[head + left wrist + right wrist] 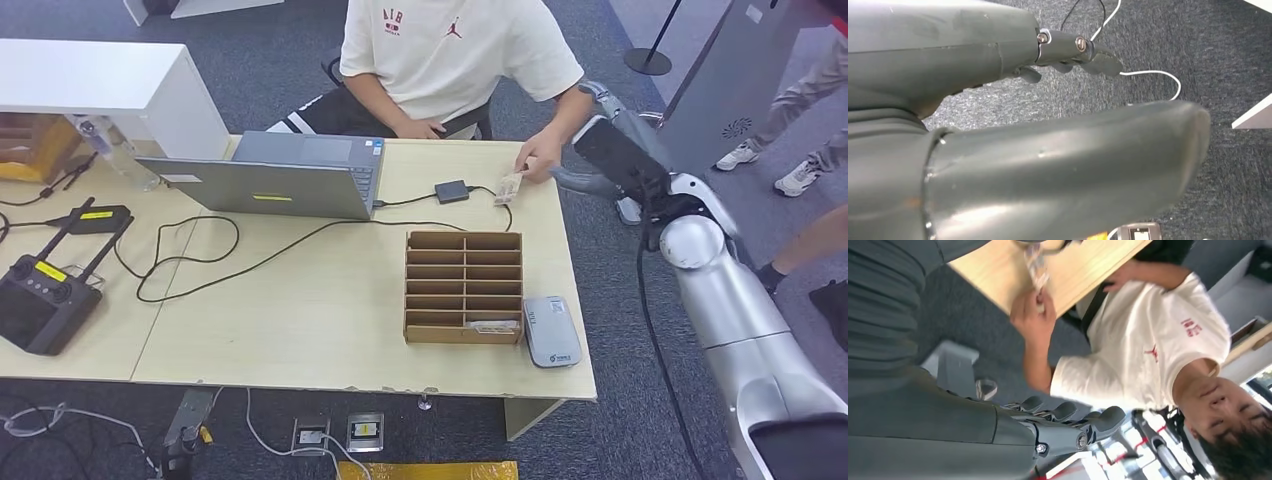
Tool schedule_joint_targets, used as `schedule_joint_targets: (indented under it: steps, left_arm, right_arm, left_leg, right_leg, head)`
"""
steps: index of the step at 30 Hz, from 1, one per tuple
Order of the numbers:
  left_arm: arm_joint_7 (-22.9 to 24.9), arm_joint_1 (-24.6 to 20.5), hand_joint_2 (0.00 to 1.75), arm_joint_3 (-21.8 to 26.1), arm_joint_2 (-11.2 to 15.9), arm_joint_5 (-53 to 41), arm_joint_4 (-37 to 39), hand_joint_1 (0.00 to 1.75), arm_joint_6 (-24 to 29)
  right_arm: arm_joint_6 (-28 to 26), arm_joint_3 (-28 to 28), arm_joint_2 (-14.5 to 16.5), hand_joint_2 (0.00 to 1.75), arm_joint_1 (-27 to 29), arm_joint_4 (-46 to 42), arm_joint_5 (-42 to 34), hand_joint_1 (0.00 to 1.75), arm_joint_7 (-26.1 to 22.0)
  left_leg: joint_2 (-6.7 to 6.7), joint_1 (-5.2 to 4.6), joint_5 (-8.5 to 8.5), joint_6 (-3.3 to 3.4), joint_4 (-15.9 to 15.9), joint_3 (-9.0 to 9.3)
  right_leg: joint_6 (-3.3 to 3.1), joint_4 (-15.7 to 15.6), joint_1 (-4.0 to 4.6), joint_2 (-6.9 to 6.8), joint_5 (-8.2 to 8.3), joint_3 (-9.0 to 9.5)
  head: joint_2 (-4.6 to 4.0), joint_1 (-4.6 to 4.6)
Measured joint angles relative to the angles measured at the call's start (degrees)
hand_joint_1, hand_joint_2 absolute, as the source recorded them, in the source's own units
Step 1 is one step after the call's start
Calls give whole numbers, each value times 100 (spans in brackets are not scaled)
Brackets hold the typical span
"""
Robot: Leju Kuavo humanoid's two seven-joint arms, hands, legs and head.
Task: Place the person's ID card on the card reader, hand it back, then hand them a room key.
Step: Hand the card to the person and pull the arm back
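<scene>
- A pale wooden table is seen in the head view, with a person in a cream T-shirt seated at its far side.
- The ID card is pinched by the person's hand near the far right corner of the table; whether the card's lower end touches the tabletop cannot be told.
- In the right wrist view, the same card is seen held in the person's hand at the table edge.
- A small black box lies flat on the table just beside the card, joined by a black cable to an open grey laptop.
- A cardboard slotted organiser stands in the middle right of the table; a small card-like item lies in its nearest row.
- A white and grey card reader lies just beside the organiser's right side, near the front edge.
- The right hand is raised beyond the table's right edge, near the person's arm and apart from the card; its fingers are lightly curled and spread, and nothing is held.
- The left hand is seen in the left wrist view above dark carpet and a white cable; its fingers are extended and nothing is held.
- A black controller rests at the table's left end.
</scene>
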Motion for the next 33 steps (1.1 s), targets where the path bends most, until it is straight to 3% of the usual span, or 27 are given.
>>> schedule_joint_targets:
  steps: [3,6,10,17,25,33]
  left_arm:
    - [-75,55,0,-7,28,142,-4,0,55]
    - [115,31,0,-10,57,129,-22,0,49]
    - [191,22,0,-11,100,101,-69,0,115]
    - [-264,216,0,-13,64,123,-61,0,288]
    - [-269,216,0,-13,-15,80,-38,0,293]
    - [-262,208,0,-13,-78,80,-15,0,327]
  right_arm:
    - [846,-557,-281,175,908,-1664,-2078,0,883]
    - [1001,-752,-353,175,1293,-2381,-2544,0,1168]
    - [1017,-932,-490,175,1738,-3166,-2530,0,1416]
    - [842,-1035,-764,175,2872,-4417,-1962,0,1902]
    - [454,-978,-924,175,3746,-4895,-1813,0,1398]
    - [538,-806,-1145,175,4129,-5029,-1791,0,1521]
  left_leg:
    - [0,1,-1,-1,0,2]
    - [1,1,-1,-1,0,3]
    - [2,3,-1,-2,0,6]
    - [2,3,-9,-10,-1,1]
    - [2,4,-10,-12,-2,0]
    - [2,4,-10,-12,-2,-1]
  right_leg:
    - [0,-2,1,1,0,-1]
    - [0,-2,1,2,0,-1]
    - [0,-2,3,4,0,1]
    - [-1,-5,3,3,-2,-2]
    - [-2,-5,4,4,-3,-2]
    - [-2,-5,4,4,-3,-2]
  head:
    - [0,1]
    - [0,0]
    - [0,-1]
    - [0,0]
    - [0,0]
    - [0,-1]
